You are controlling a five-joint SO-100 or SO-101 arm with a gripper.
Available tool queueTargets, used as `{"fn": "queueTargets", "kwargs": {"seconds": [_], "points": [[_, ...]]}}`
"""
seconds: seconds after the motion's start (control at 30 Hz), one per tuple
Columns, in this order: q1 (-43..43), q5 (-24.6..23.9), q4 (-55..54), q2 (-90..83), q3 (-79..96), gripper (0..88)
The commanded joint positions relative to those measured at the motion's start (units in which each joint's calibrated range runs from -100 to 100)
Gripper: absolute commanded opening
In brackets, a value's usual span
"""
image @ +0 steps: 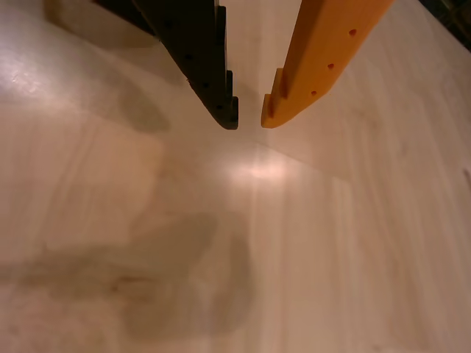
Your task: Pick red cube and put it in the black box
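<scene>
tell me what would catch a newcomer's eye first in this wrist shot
The pincer at top centre stands out first: one black finger on the left and one orange finger on the right, their tips close with a narrow gap and nothing between them. Below them lies a pale wooden table, with a bright glare spot just under the tips and soft grey shadows spreading across the lower left.

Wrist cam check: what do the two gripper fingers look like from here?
The gripper has two mismatched plastic fingers: a black one on the left of the wrist view with a stepped, toothed inner edge, and an orange one on the right with small round holes and a notch near its tip. Both taper toward the tips.
</scene>
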Motion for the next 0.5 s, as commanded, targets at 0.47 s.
{"fn": "queueTargets", "kwargs": {"seconds": [0.47], "points": [[4.2,0.1,6.4,-15.2,5.9,4.6]]}}
